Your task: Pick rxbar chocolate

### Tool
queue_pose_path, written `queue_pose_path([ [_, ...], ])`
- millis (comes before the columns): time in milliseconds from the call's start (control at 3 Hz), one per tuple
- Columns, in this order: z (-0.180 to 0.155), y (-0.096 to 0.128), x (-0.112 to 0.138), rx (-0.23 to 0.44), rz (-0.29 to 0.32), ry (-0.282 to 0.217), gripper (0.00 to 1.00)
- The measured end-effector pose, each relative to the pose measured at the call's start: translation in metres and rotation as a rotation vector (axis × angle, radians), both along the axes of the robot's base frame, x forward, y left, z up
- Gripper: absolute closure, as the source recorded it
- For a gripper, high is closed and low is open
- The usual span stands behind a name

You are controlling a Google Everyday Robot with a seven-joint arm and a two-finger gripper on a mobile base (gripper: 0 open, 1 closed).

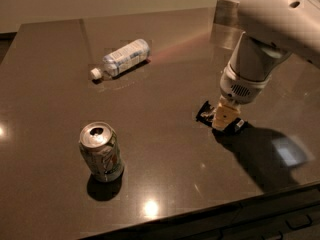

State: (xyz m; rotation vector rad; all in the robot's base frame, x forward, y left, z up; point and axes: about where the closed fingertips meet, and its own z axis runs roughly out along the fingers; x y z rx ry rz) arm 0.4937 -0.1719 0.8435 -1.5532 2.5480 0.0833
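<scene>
The rxbar chocolate (204, 112) is a small flat black bar lying on the dark table (165, 149), right of centre. Only its two ends show, one on each side of the gripper. My gripper (223, 116) hangs from the white arm (265, 39) and is down over the middle of the bar, at table level. The gripper hides the bar's middle.
A green-and-white soda can (101, 152) stands upright at the front left. A clear plastic bottle with a white cap (121, 58) lies on its side at the back left. The table's front edge runs just below the arm's shadow. A metallic object (227, 9) stands at the back right.
</scene>
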Motion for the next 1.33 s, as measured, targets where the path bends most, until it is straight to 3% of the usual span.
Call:
queue_pose_path([
  [333, 0.006, 0.001, 0.001, 0.003, 0.004, -0.005, 0.86],
  [667, 0.026, 0.0, 0.004, 0.019, 0.012, -0.034, 1.0],
  [1333, 0.077, -0.002, 0.005, 0.062, 0.036, -0.115, 1.0],
])
